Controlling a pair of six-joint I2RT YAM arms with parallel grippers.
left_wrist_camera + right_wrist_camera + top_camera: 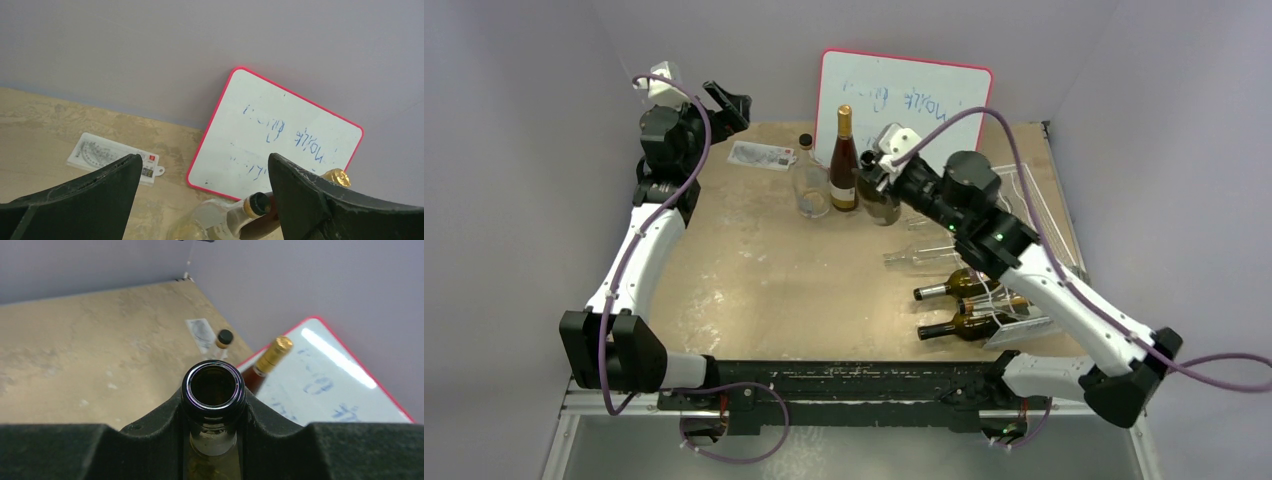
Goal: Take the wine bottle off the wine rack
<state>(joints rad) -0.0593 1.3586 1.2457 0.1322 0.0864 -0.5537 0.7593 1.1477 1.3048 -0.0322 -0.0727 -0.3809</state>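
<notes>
- The dark glass wine bottle, clear of the white wire wine rack, is shown upright at the far side of the table, its neck clamped in the right gripper.
- Whether its base is touching the table cannot be told. It is best lowered straight, kept off the gold-capped bottle just beside it, and released only once seated.
- Smooth round glass is pinched between matte black moulded fingers; the mouth is uncorked.
- The left gripper is held spread apart and empty, facing the red-framed whiteboard.
</notes>
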